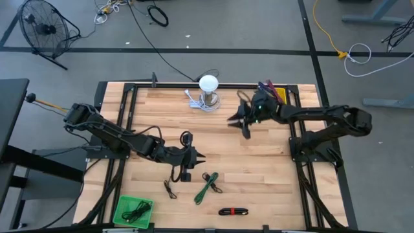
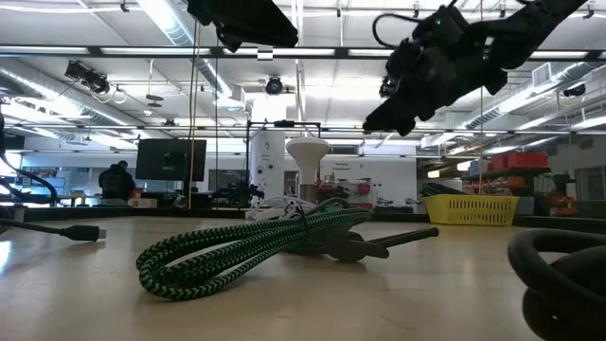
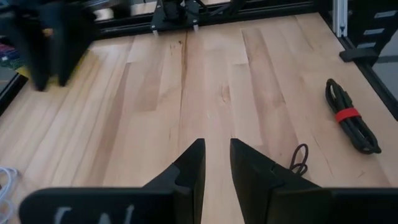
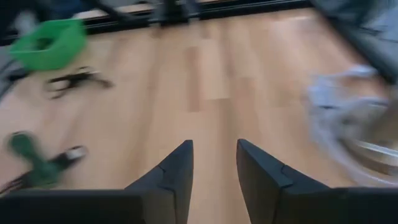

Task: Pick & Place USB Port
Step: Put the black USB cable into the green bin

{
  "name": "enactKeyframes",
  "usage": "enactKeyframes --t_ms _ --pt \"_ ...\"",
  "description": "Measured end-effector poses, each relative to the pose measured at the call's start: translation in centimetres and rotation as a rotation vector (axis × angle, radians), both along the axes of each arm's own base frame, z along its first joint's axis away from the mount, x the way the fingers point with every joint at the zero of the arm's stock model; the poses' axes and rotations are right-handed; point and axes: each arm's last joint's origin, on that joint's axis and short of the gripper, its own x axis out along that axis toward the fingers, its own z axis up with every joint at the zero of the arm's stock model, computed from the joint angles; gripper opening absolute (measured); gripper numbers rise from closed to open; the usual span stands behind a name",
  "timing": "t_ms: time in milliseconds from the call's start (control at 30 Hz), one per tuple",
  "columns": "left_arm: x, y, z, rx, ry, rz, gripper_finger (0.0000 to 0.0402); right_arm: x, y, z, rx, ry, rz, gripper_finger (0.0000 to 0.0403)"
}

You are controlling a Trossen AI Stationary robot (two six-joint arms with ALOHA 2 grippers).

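Green cable (image 1: 207,187) lies near left pincer (image 1: 202,156).

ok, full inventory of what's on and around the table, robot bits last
Green bin: one, green, near-left corner of the table, dark cable inside.
Green cable: one, green-and-black braid, coiled, near-centre.
Black cable with red tie: one, black, near edge, right of the green cable.
Small black cable: one, black, left of the green cable.
Black cable by the left hand: one, black, table centre.
White lamp: one, white dome on a metal base, far centre, white cord beside it.
Fan: one, black, on the floor, far left.
Left hand: fingers slightly apart, empty, mid-table.
Right hand: open, empty, raised, right of the lamp.
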Motion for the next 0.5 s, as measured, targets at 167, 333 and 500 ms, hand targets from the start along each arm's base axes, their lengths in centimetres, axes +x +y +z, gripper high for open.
enactKeyframes --t_ms 167,333,500 --pt "0.0 0.0 0.0 -0.001 0.001 0.000 0.0080 1.0 4.0 0.0 0.037 0.005 0.141 0.0120" --pt "-0.2 0.0 -0.3 -0.007 0.048 -0.023 0.0080 1.4 8.2 0.1 0.093 0.011 0.267 0.0120" --pt "-1.3 -0.3 -1.6 -0.131 0.234 -0.088 0.0080 1.3 11.7 0.3 0.113 0.006 0.331 0.0120"
